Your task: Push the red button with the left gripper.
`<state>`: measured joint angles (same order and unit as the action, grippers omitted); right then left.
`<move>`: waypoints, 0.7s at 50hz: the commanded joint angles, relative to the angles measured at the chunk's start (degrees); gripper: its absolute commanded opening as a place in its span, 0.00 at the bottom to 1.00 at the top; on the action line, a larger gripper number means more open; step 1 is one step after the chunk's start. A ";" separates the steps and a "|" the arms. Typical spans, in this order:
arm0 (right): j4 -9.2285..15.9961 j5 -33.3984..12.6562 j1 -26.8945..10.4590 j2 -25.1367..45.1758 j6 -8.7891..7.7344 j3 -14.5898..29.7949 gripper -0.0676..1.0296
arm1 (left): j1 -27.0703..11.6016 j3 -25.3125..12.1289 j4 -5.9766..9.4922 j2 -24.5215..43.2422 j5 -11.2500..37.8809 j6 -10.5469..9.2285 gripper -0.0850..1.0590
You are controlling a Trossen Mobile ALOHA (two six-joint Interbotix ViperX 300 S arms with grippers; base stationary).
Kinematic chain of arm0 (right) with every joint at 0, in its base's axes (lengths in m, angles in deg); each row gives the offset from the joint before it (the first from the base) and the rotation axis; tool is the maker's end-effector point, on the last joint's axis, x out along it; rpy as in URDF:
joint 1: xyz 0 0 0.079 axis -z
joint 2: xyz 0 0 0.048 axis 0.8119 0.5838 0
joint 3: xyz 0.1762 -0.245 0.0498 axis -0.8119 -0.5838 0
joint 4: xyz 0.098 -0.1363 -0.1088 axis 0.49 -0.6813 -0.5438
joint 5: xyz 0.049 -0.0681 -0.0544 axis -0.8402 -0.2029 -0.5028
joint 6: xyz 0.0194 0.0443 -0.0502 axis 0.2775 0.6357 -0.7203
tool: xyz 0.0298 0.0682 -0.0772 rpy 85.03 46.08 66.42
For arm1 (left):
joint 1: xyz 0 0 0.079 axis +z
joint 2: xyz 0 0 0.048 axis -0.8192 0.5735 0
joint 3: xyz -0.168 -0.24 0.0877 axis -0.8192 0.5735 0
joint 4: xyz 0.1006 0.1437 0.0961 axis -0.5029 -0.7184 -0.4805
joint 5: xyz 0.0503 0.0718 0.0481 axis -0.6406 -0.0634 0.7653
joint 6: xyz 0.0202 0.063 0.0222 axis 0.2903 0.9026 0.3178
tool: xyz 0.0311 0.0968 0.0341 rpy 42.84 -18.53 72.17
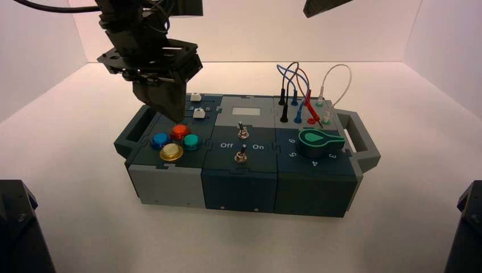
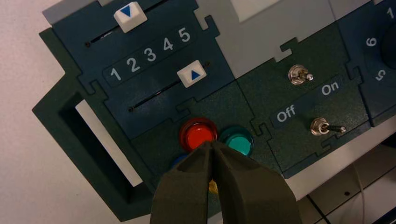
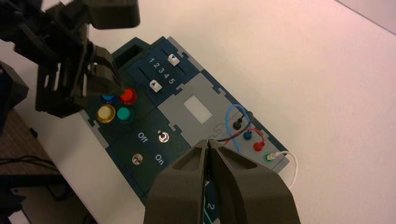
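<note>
The red button (image 1: 179, 131) is a glossy orange-red dome at the back of a cluster of coloured buttons on the box's left part. It also shows in the left wrist view (image 2: 198, 134) and the right wrist view (image 3: 128, 96). My left gripper (image 1: 170, 116) is shut, jaws pressed together, with its tips (image 2: 211, 145) at the red button's near edge, just above or touching it. My right gripper (image 3: 208, 143) is shut and empty, held high above the box's right part; only a corner of it shows in the high view (image 1: 324, 5).
Blue (image 1: 161, 140), teal (image 1: 191, 141) and yellow (image 1: 171, 152) buttons crowd the red one. Two white sliders (image 2: 191, 73) lie behind them, two toggle switches (image 1: 242, 132) stand in the middle, a green knob (image 1: 316, 140) and plugged wires (image 1: 301, 96) on the right.
</note>
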<state>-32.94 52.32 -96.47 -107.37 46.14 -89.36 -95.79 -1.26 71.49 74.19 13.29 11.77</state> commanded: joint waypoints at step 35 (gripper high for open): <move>0.35 0.79 -0.44 -0.97 -0.18 0.44 0.04 | -0.09 -1.85 -0.44 3.43 -0.70 0.00 0.05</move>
<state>-32.86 52.58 -96.55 -108.07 46.14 -89.54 -95.79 -2.40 71.22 78.67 12.59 11.94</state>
